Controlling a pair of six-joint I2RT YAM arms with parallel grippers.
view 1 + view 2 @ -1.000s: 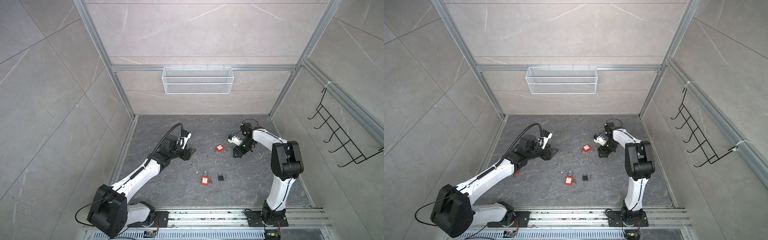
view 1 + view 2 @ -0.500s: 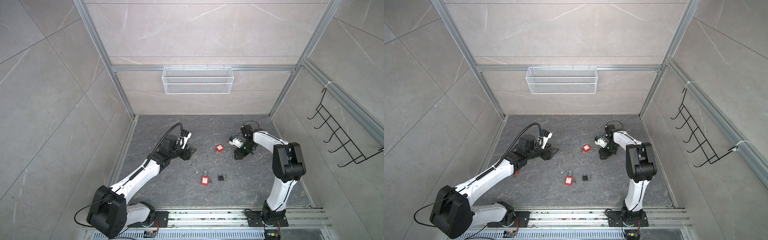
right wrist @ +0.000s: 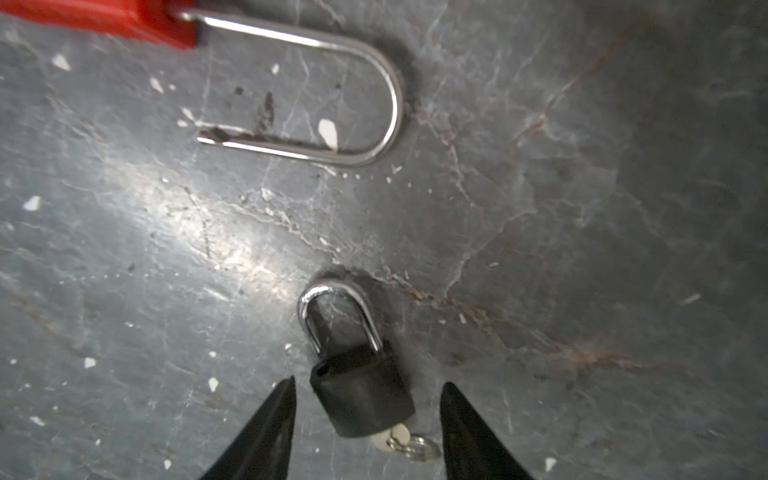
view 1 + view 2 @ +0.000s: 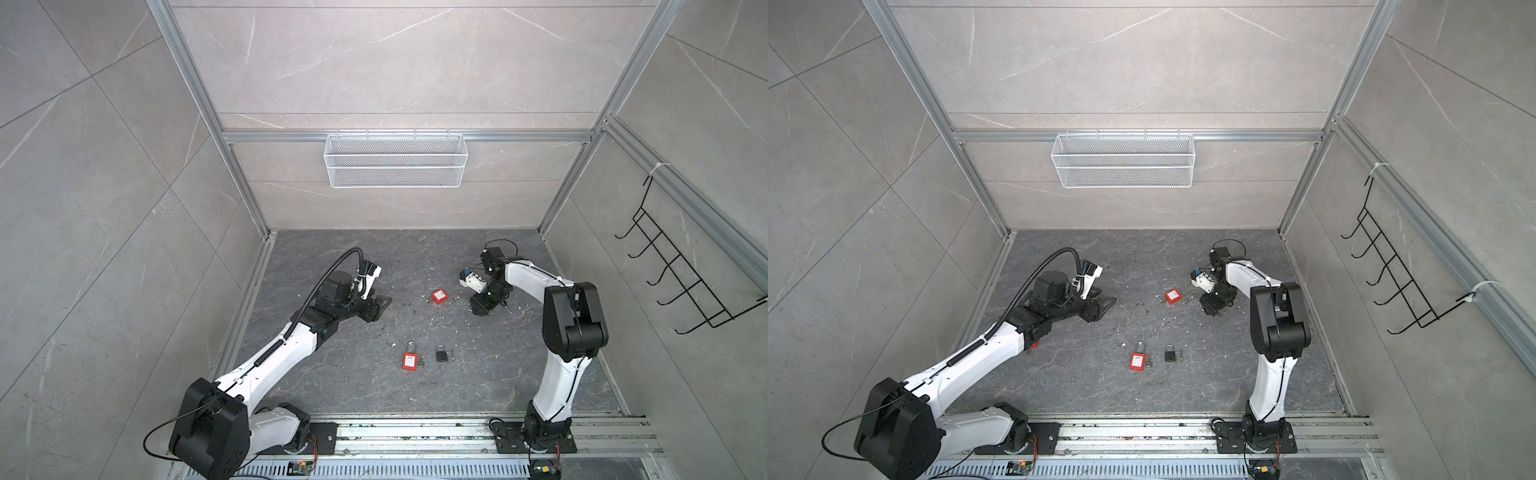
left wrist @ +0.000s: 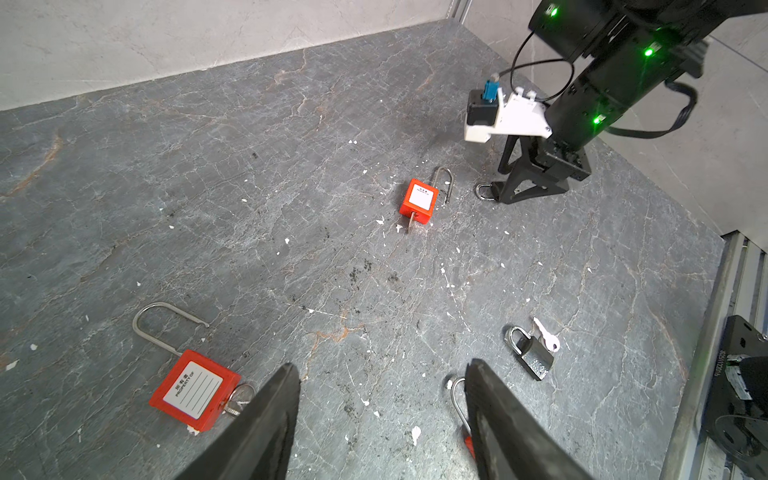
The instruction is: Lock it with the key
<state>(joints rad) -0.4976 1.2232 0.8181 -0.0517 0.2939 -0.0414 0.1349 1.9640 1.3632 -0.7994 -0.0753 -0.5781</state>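
Note:
A small black padlock (image 3: 361, 390) lies on the grey floor with a key (image 3: 397, 438) on a ring in its base. My right gripper (image 3: 369, 382) is open and straddles the padlock's body, with a gap on each side. In both top views this gripper (image 4: 477, 309) (image 4: 1207, 308) points down at the floor at back right and covers the padlock. My left gripper (image 5: 381, 364) is open and empty, well above the floor at the left (image 4: 383, 303).
A red padlock (image 4: 439, 296) with an open shackle (image 3: 332, 104) and a key lies just left of the right gripper. Another red padlock (image 4: 410, 360) and a black padlock (image 4: 441, 354) with a key lie nearer the front. A third red padlock (image 5: 195, 388) lies on the floor below the left gripper.
The right gripper has sunk a little toward the floor around the black padlock and its jaws have narrowed slightly. The left arm has stayed still.

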